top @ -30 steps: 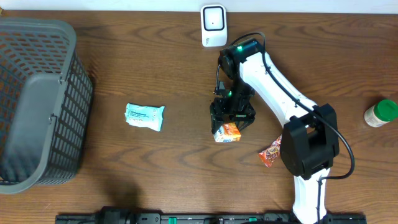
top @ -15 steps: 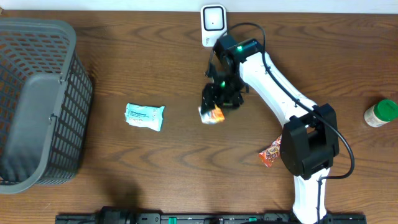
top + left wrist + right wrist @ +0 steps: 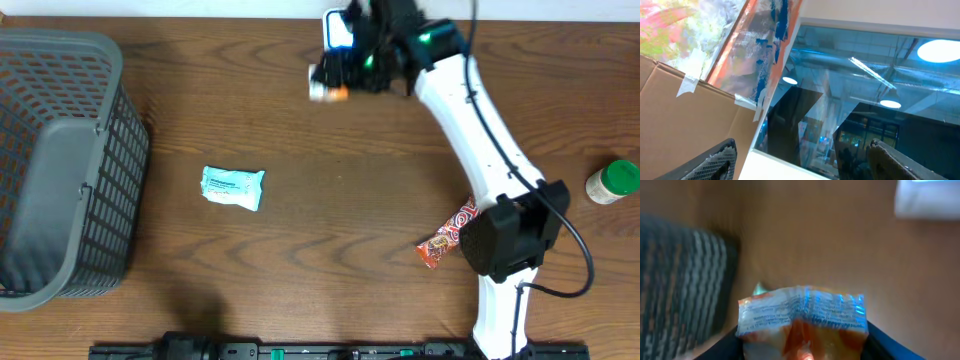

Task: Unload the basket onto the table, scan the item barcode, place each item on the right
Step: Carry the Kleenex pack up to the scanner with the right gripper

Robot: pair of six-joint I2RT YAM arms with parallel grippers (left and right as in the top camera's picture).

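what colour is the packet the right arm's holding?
The packet is orange with a silvery-white printed end. It shows best in the right wrist view, though slightly blurred.

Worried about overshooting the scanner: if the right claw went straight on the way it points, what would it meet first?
Probably bare table, with the held orange packet touching first. The scanner sits off to one side, the basket to the other. The view is blurred, so depth is uncertain.

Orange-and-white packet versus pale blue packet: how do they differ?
The orange-and-white foil packet is in the right gripper; the pale blue plastic packet lies free on the table. The orange one is by the white scanner, the blue one mid-table. Both are small sealed packets.
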